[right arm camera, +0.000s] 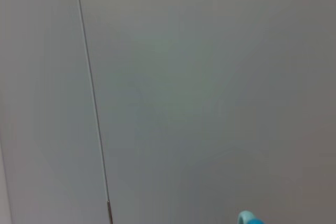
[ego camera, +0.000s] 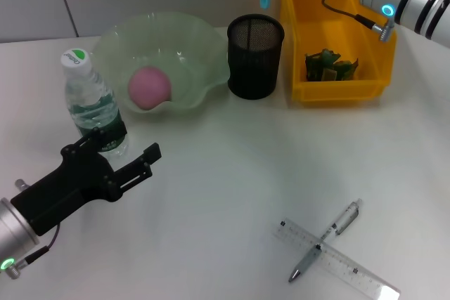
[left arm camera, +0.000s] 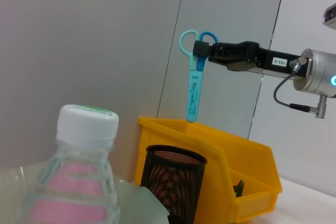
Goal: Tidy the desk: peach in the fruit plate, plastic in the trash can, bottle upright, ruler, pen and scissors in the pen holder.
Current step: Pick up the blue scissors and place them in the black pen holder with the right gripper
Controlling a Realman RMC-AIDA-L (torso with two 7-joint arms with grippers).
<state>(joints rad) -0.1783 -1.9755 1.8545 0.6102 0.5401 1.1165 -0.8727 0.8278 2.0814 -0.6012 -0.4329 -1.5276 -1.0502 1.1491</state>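
Blue-handled scissors (left arm camera: 193,80) are hanging blade-down from the right gripper (left arm camera: 203,50), which is clamped on their handles high above the mesh pen holder (ego camera: 255,55) near the desk's far edge. The peach (ego camera: 149,88) is already lying in the fruit plate (ego camera: 116,36), green plastic (ego camera: 329,65) is sitting in the yellow trash can (ego camera: 295,26), and the bottle (ego camera: 93,104) is standing upright. The ruler (ego camera: 351,266) and pen (ego camera: 337,230) are waiting crossed near the desk's near right corner. The left gripper (ego camera: 116,158), fingers apart, is hovering just beside the bottle.
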